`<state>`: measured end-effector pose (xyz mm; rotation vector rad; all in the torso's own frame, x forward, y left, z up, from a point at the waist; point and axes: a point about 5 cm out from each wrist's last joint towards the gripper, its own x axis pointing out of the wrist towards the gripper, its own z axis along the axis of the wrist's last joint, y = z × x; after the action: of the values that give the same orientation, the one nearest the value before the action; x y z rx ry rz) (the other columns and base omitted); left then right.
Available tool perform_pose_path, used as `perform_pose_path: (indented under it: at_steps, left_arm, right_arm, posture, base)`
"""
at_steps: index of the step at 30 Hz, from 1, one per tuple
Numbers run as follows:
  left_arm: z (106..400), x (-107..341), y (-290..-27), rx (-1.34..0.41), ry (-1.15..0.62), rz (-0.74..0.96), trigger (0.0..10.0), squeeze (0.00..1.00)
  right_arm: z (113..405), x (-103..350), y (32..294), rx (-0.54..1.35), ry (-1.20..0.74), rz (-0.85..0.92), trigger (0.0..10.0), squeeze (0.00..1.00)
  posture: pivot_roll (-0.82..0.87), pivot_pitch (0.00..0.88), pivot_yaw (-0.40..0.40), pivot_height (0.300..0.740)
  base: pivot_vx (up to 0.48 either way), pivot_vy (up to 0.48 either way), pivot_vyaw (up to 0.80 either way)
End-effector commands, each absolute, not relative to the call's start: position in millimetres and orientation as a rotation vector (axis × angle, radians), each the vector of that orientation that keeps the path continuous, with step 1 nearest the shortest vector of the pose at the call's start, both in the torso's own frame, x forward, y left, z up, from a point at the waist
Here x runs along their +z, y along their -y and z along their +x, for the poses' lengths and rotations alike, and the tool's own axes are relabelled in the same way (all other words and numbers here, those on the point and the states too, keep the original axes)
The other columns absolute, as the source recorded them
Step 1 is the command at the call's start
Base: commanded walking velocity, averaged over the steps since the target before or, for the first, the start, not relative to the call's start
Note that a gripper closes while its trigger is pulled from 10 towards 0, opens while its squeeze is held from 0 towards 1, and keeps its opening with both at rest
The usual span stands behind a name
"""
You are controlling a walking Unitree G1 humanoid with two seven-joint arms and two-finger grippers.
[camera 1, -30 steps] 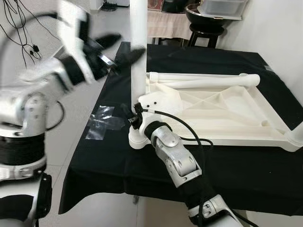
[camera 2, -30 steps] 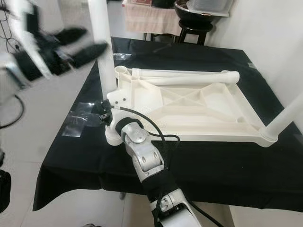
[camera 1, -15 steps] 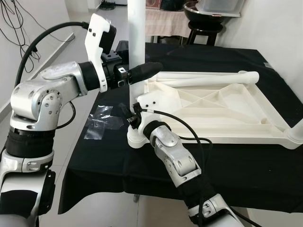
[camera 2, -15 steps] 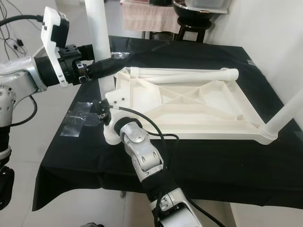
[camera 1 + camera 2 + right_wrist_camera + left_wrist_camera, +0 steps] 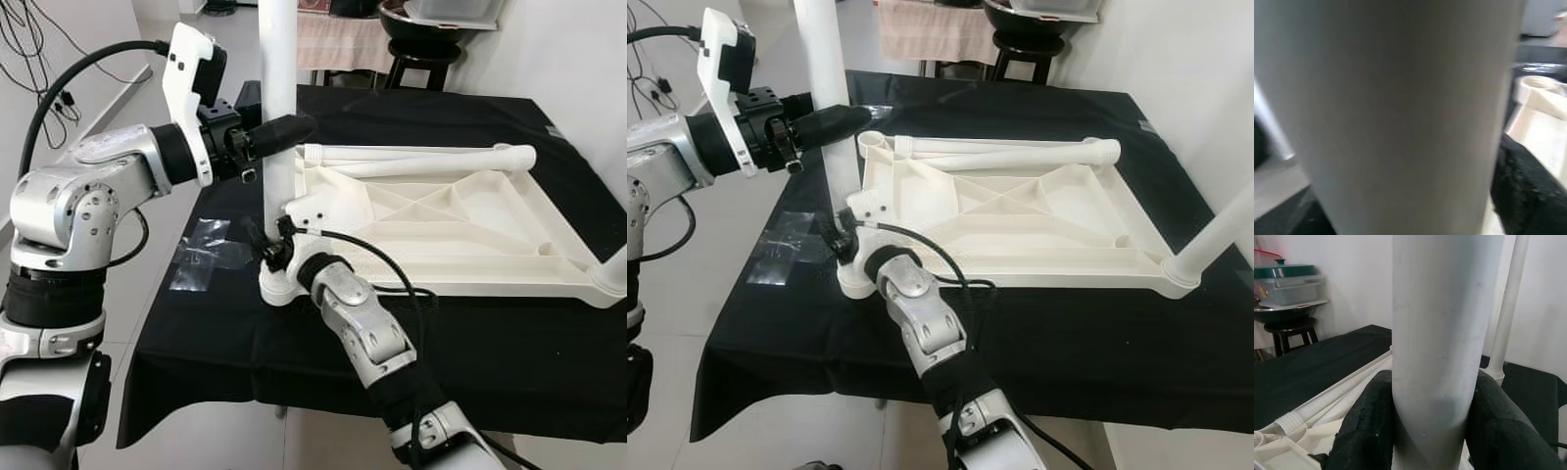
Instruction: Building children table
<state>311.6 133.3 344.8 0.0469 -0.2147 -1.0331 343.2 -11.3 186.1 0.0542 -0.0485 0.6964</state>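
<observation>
While the white tabletop [image 5: 460,230] lies upside down on the black cloth [image 5: 509,343], four table legs can be counted: one upright leg [image 5: 277,108] standing in the near left corner socket, a second one standing at the near right corner [image 5: 1213,240], and two more lying side by side along the far edge of the tabletop [image 5: 421,162]. A patch of clear plastic film [image 5: 201,255] lies on the cloth just left of the upright leg. Behind the table stand a black stool [image 5: 416,54] and a small table with a pale cloth [image 5: 328,44].

Both grippers are on that upright leg. Midway up it, the left gripper [image 5: 279,132] has its two black fingers [image 5: 1369,431] closed around the leg, one pressed on each side. Down at the socket, the right gripper [image 5: 266,253] is against the base of the leg; its wrist view shows the leg very close with black fingertips [image 5: 1520,191] at either side, but they are open around the leg there.
</observation>
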Motion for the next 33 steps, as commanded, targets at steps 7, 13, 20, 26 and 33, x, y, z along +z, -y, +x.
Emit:
perform_pose_path:
  at_steps: [7, 13, 20, 26, 33]
  left_arm:
    - [297.9, 334.6, -108.2, -1.205, 0.193, 0.028, 0.0, 0.0]
    - [295.8, 333.8, -105.9, -1.211, 0.199, 0.022, 0.0, 0.0]
    - [291.8, 331.8, -103.8, -1.22, 0.202, 0.021, 0.0, 0.0]
    - [289.0, 326.9, -103.7, -1.223, 0.192, 0.041, 0.0, 0.0]
    - [289.4, 325.3, -104.1, -1.218, 0.192, 0.059, 0.0, 0.0]
  right_arm:
    - [355.5, 236.8, 31.5, 1.213, 0.217, -0.072, 10.0, 0.0]
    - [356.1, 245.3, 36.7, 1.364, 0.219, -0.155, 10.0, 0.0]
    - [355.9, 248.3, 33.4, 1.478, 0.191, -0.174, 10.0, 0.0]
    - [353.2, 239.6, 23.1, 1.6, 0.136, -0.183, 0.0, 0.0]
    - [351.5, 234.8, 18.7, 1.635, 0.132, -0.19, 0.0, 0.0]
  posture:
    - [0.08, 0.084, -0.034, 0.74]
    - [0.08, 0.085, -0.04, 0.74]
    - [0.08, 0.09, -0.045, 0.74]
    - [0.09, 0.092, -0.051, 0.74]
    - [0.08, 0.089, -0.05, 0.74]
  base:
    - [0.0, 0.0, 0.0]
    - [0.0, 0.0, 0.0]
    - [0.0, 0.0, 0.0]
    - [0.0, 0.0, 0.0]
    - [0.0, 0.0, 0.0]
